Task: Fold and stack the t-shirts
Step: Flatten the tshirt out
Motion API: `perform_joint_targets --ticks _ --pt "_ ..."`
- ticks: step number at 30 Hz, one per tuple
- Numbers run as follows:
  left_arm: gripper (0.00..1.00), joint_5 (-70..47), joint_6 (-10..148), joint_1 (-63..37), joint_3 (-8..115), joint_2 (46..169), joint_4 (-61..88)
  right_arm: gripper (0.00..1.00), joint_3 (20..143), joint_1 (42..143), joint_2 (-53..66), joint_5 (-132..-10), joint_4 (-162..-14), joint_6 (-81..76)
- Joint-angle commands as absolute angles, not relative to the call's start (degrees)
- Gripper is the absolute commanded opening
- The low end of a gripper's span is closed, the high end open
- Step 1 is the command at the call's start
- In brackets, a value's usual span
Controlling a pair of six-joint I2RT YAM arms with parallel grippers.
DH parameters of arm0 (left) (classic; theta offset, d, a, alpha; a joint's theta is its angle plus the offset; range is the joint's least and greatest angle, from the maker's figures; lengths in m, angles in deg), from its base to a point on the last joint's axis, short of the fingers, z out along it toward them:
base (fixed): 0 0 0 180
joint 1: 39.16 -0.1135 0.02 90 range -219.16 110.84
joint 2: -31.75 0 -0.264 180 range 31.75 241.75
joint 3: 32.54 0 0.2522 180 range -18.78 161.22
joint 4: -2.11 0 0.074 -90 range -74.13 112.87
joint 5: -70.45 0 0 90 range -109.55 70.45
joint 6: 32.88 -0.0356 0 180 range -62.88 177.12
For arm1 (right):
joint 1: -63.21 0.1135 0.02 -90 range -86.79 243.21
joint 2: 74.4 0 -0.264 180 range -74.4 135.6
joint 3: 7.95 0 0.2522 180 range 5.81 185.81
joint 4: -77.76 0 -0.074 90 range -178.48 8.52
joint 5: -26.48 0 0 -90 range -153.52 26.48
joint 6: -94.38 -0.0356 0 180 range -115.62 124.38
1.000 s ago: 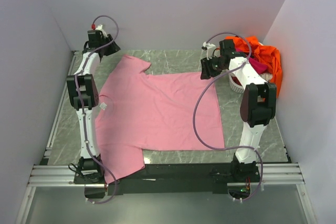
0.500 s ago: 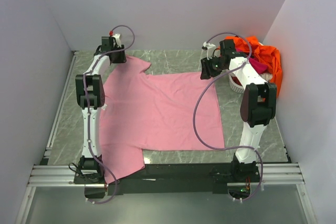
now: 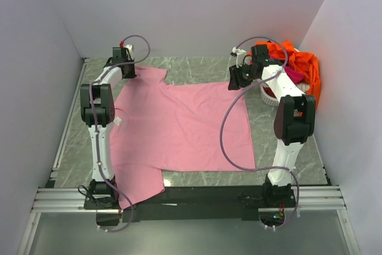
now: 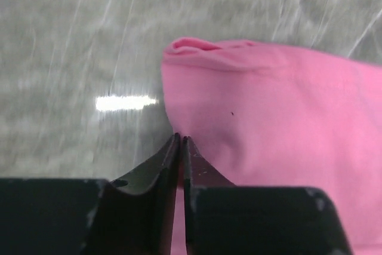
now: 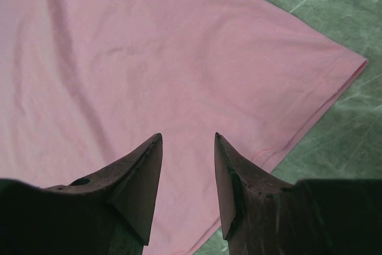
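Note:
A light pink t-shirt [image 3: 179, 123] lies spread flat across the table. It also shows in the left wrist view [image 4: 280, 117] and the right wrist view [image 5: 149, 58]. My left gripper [image 3: 124, 68] is at the shirt's far left sleeve, jaws shut, tips [image 4: 179, 137] at the sleeve's edge. My right gripper [image 3: 236, 80] is open and empty, hovering over the shirt's far right corner [image 5: 188, 137]. A bright orange t-shirt [image 3: 301, 64] and a magenta t-shirt [image 3: 292, 74] are heaped in the basket at the far right.
The white plastic basket [image 3: 270, 96] stands at the far right, just behind my right arm. The grey marble table [image 3: 197, 67] is ringed by lilac walls. The shirt's near left sleeve hangs toward the table's front rail [image 3: 209, 194].
My left gripper swung right from beside the sleeve onto it, then drew back a little to the left. The right arm has not moved.

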State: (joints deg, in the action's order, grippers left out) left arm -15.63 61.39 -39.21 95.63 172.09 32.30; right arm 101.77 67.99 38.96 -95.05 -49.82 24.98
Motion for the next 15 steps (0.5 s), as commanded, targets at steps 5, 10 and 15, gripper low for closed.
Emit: perform_joint_targets --ticks 5,10,15 --pt "0.1 -16.0 66.3 -39.5 78.0 160.4 35.8 0.47 101.4 67.3 34.2 -97.5 -49.9 24.8" --pt "0.26 -16.8 70.5 -39.5 81.2 158.3 37.0 0.47 101.3 67.3 33.8 -98.0 -49.8 24.9" --pt "0.39 -15.3 73.5 -40.1 88.7 160.3 37.4 0.47 101.4 67.3 33.9 -98.2 -49.7 24.9"
